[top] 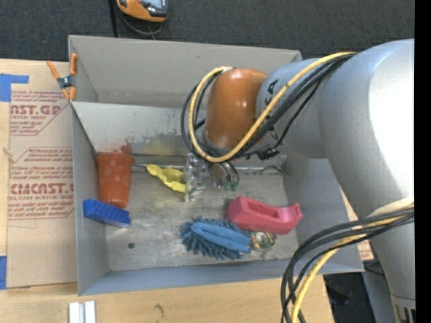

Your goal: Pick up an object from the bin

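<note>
Six or so small things lie spread across the grey bin (89, 247). Near its middle, the gripper (194, 180) hangs low at the right end of a yellow banana-shaped piece (165, 175), seemingly touching it; whether it is open or closed cannot be told. At the left are an orange cup (113, 179) and a blue block (106, 213); nearer lie a blue bristly brush (215, 239) and a pink holder (262, 215).

Orange cup (113, 179), blue block (106, 213), perhaps brush (214, 239)

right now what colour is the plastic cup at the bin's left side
The plastic cup is orange; camera view shows it best.
</note>
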Motion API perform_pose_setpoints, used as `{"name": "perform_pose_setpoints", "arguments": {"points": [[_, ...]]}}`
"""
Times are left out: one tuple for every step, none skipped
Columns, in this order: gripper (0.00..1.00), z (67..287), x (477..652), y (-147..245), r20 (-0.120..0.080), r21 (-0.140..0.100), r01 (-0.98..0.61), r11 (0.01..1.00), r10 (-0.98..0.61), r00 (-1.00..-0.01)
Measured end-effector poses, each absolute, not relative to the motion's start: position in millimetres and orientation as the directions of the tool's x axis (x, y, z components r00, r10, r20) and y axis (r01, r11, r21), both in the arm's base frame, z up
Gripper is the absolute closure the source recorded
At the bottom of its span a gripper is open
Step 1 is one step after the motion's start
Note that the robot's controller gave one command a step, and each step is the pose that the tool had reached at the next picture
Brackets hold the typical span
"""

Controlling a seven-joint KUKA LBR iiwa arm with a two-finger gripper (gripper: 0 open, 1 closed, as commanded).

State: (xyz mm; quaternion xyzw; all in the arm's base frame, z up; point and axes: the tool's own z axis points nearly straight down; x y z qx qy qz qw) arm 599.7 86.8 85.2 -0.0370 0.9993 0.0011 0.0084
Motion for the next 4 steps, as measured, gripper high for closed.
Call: {"name": "perform_pose_setpoints", "arguments": {"points": [[1.0, 109, 600.3, 87, -0.004, 0.001, -0.074, 0.997, -0.074, -0.997], [1.0, 98, 600.3, 87, -0.003, 0.001, -0.074, 0.997, -0.074, -0.997], [1.0, 156, 602.1, 88, -0.007, 0.001, -0.075, 0.997, -0.075, -0.997], [1.0, 145, 600.4, 88, -0.001, 0.001, -0.074, 0.997, -0.074, -0.997]]}}
